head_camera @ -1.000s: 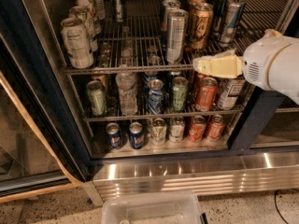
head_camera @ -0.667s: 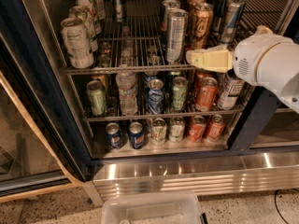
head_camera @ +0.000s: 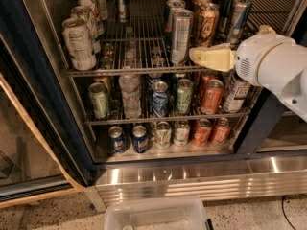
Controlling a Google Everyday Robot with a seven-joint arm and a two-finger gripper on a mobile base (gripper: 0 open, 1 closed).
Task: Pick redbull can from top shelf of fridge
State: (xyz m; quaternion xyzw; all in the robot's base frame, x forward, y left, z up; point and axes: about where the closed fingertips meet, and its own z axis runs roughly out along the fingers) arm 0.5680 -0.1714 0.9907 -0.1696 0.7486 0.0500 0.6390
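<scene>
The fridge (head_camera: 45, 85) stands open with wire racks of cans. On the top shelf (head_camera: 142, 38), the slim blue-and-silver redbull can (head_camera: 238, 17) stands at the right, behind a gold-brown can (head_camera: 206, 25) and right of a wider silver tall can (head_camera: 181, 35). My gripper (head_camera: 195, 56), cream-coloured on a white arm, points left at the shelf's front rail. It is in front of the gold-brown can and below-left of the redbull can, not touching it. The arm hides the redbull can's base.
White tall cans (head_camera: 79, 43) stand at the shelf's left. The lower racks hold more cans and a water bottle (head_camera: 130, 95). The open glass door (head_camera: 29, 138) is at the left. A ribbed steel base panel (head_camera: 192, 178) and a clear plastic bin (head_camera: 156, 215) lie below.
My gripper has moved slightly left along the top shelf's front, with the arm following. The cans have not moved.
</scene>
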